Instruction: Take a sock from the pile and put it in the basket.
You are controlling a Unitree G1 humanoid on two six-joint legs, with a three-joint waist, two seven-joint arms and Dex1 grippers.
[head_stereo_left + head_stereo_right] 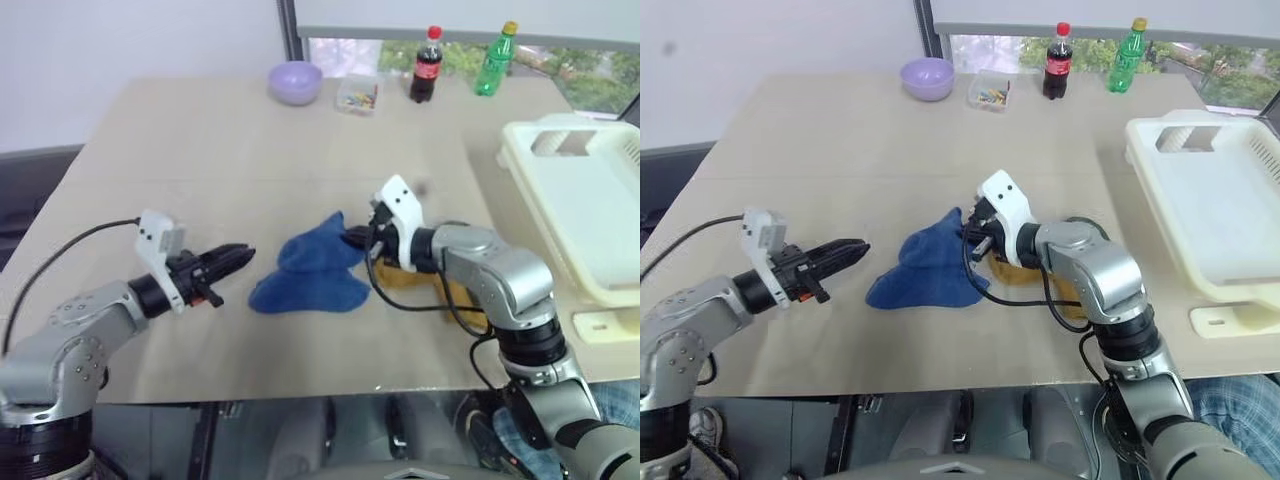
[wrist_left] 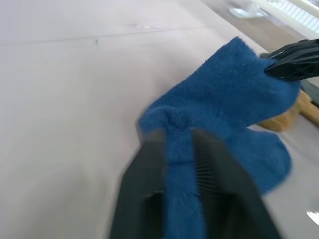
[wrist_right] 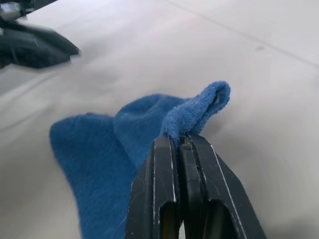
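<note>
Right hand [image 3: 180, 142] pinches blue sock [image 3: 124, 149]; left hand [image 1: 235, 258] apart, fingers parted.

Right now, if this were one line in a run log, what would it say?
right claw: shut on sock edge | left claw: apart from sock | basket: no sock visible

A lilac bowl [image 1: 295, 82], clear box [image 1: 357, 96], cola bottle [image 1: 426, 65] and green bottle [image 1: 495, 60] line the table's [image 1: 200, 170] far edge.
</note>
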